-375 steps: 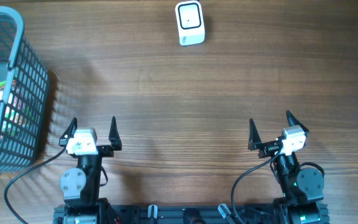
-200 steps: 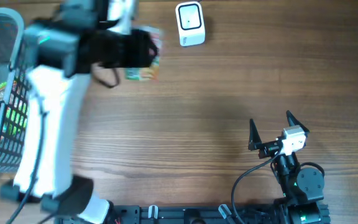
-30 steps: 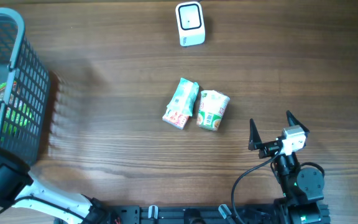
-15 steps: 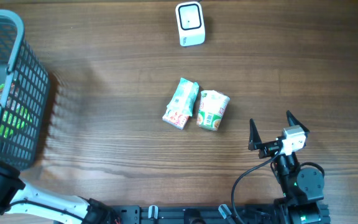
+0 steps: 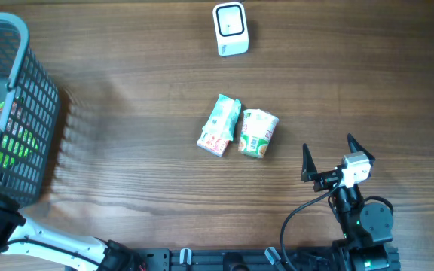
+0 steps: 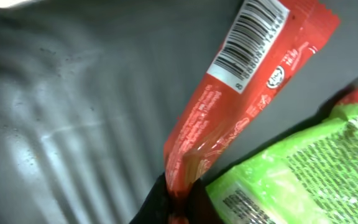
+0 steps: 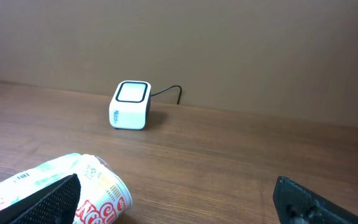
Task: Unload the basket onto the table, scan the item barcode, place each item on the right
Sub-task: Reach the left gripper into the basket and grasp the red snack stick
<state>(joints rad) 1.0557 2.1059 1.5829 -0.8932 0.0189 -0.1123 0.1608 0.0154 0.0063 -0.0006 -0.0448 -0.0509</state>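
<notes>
In the left wrist view my left gripper is shut on the lower end of a red packet. A white barcode label shows at the packet's upper end. The packet hangs over the grey inside of the basket, beside a green packet. From overhead the left gripper is hidden inside the basket. The white scanner stands at the table's far edge and also shows as the scanner. My right gripper rests open near the front right, holding nothing.
A green and white packet and a cup noodle lie side by side mid-table, just left of the right gripper. The cup noodle sits by the right gripper's left finger. The scanner's cable runs back to the wall.
The left gripper has closed on the red packet inside the basket. The right arm and the two items on the table have not moved.
</notes>
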